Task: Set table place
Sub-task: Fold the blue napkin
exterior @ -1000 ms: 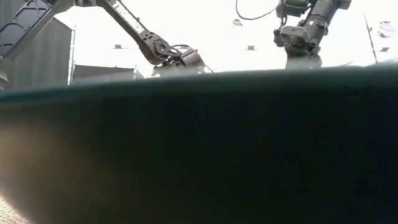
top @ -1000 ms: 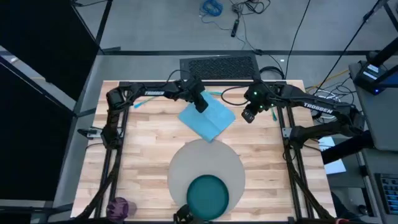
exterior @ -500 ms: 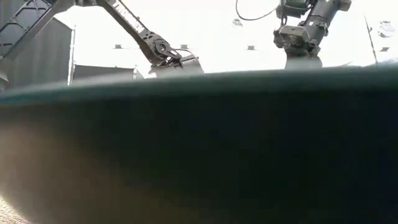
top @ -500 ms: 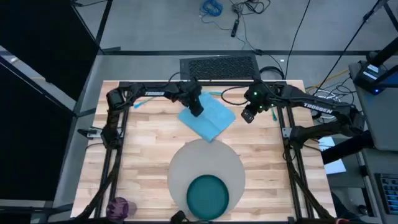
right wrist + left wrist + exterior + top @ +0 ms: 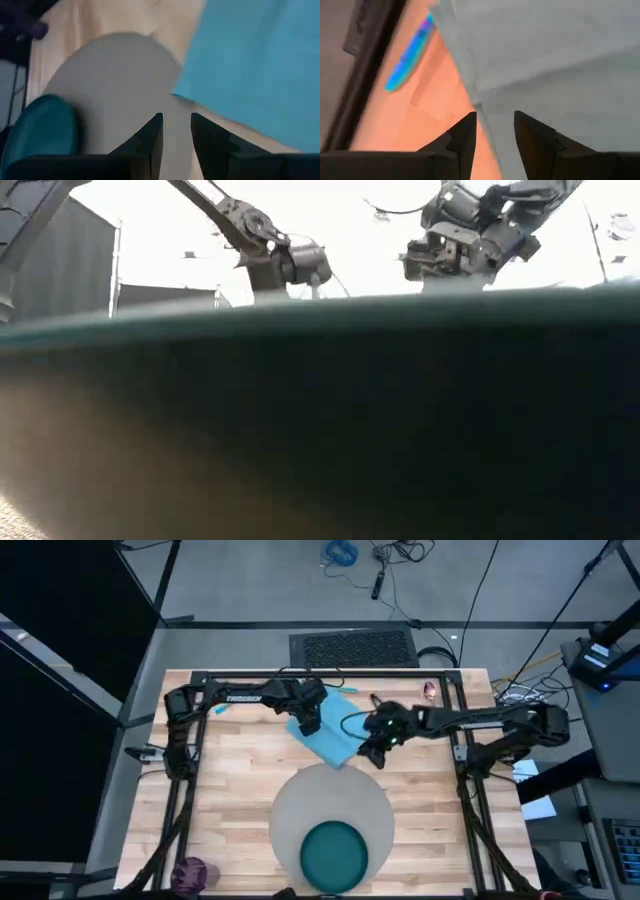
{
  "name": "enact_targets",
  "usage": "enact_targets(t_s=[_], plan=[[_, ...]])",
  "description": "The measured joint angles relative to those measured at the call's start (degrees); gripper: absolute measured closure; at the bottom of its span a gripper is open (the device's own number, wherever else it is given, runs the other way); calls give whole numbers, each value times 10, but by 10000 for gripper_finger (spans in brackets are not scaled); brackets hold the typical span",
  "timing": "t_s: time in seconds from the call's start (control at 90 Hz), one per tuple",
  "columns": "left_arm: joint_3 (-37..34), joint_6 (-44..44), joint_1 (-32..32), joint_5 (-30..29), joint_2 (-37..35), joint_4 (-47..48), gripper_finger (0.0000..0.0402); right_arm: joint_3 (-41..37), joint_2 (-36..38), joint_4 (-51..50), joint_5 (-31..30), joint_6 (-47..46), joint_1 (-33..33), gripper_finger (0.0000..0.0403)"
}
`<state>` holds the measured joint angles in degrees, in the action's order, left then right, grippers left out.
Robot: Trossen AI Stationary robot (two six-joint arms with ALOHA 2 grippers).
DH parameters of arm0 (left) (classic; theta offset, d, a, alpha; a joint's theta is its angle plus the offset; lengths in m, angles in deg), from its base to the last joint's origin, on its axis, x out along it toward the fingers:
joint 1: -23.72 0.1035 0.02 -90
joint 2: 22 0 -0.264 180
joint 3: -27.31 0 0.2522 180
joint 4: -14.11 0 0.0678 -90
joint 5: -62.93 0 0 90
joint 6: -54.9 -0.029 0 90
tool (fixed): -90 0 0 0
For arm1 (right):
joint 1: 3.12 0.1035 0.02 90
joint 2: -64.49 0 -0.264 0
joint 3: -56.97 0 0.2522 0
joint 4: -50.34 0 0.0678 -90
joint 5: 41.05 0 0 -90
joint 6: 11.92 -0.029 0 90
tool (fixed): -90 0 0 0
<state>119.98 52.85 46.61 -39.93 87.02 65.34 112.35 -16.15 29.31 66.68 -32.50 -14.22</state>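
A light blue napkin [image 5: 335, 725] lies flat on the table [image 5: 230, 780], just beyond the round grey mat [image 5: 330, 802]. The mat bears the teal plate [image 5: 333, 855]. My left gripper [image 5: 308, 720] hovers open over the napkin's left edge [image 5: 475, 95]. My right gripper [image 5: 375, 752] is open over the napkin's near right corner [image 5: 182, 95], where it meets the mat [image 5: 115, 85]. A blue-handled piece of cutlery [image 5: 410, 57] lies at the far left, next to the frame. The purple cup [image 5: 190, 872] stands at the near left corner.
The teal plate's rim [image 5: 320, 380] fills the low view and hides the tabletop there. The black frame rails [image 5: 185, 800] run along both sides of the table. A small pinkish object [image 5: 430, 690] lies at the far right. Bare wood lies to the left and right of the mat.
My right gripper has swung from the table's far right toward the left and near edges. It has come down to the napkin's near right corner. My left gripper has shifted slightly toward the left, along the napkin's edge. The napkin lies as before.
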Motion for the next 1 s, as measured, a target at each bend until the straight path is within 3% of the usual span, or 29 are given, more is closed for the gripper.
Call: enact_targets(t_s=[0.089,0.267,0.656,0.889,1.0], plan=[[0,0,-4,14,-16,15,285,0,-48,14,-17,12,15,319],[-3,15,-22,21,-16,40,286,-1,-80,-31,-179,18,4,344],[-44,17,-69,24,-16,36,286,-1,-79,-95,-174,30,-107,364],[-46,17,-73,24,-16,16,286,-1,-80,-94,-181,46,-118,362],[-46,17,-74,24,-16,15,286,-1,-80,-80,-223,54,-120,357]])
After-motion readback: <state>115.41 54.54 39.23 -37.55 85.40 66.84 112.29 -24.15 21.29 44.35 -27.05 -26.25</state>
